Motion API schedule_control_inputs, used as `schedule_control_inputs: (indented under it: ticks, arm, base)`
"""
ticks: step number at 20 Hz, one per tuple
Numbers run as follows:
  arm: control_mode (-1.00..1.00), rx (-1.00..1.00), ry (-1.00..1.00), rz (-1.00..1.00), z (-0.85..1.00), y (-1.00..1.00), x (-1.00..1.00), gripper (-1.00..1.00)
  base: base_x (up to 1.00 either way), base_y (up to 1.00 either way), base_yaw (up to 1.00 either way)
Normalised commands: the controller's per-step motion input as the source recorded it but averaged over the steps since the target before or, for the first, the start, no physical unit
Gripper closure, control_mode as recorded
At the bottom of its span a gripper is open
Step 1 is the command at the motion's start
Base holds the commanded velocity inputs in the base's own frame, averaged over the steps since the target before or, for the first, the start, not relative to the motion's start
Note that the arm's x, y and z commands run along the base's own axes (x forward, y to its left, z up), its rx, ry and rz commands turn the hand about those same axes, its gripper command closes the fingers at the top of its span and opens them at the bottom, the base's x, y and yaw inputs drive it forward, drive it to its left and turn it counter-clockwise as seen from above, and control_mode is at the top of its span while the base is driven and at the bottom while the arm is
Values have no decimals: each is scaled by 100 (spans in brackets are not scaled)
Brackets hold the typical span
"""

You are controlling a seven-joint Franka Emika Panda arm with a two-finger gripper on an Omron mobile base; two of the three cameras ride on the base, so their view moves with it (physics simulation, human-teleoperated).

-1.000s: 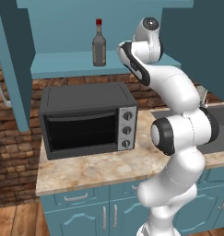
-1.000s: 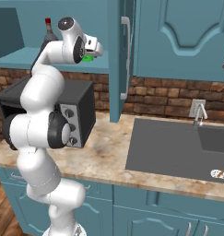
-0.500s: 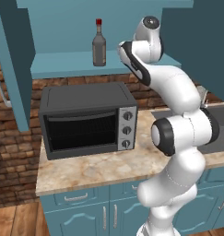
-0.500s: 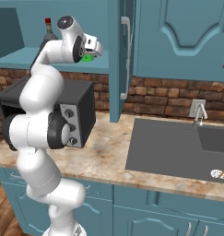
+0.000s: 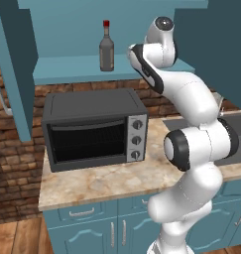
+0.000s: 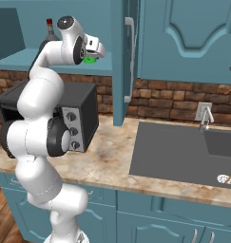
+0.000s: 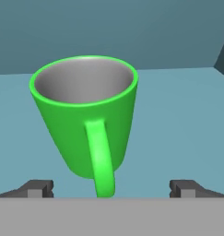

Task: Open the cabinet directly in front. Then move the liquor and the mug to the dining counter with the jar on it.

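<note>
- The white arm's two-finger gripper (image 7: 111,186) has its jaws spread wide, holding nothing.
- The bright green cylindrical mug (image 7: 85,115) stands upright on the teal-blue cabinet (image 5: 67,69) shelf between the fingertips (image 7: 39,188), handle toward the gripper.
- The dark glass liquor bottle with red cap (image 5: 106,47) stands to the left of the mug on that shelf.

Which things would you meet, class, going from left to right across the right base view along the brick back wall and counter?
Black toaster oven with silver knobs → open teal cabinet door with a long silver bar handle → dark grey sink basin → silver faucet.
</note>
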Motion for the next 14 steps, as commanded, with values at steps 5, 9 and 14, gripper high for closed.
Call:
schedule_control_inputs:
  ticks: [5,9,14]
  arm:
    - [-100,0,0,1,-1,0,5,-100]
    - [-100,0,-1,1,0,0,12,-100]
    - [-100,0,-1,1,0,0,9,-100]
  base:
    - [0,0,0]
    - [0,0,0]
    - [0,0,0]
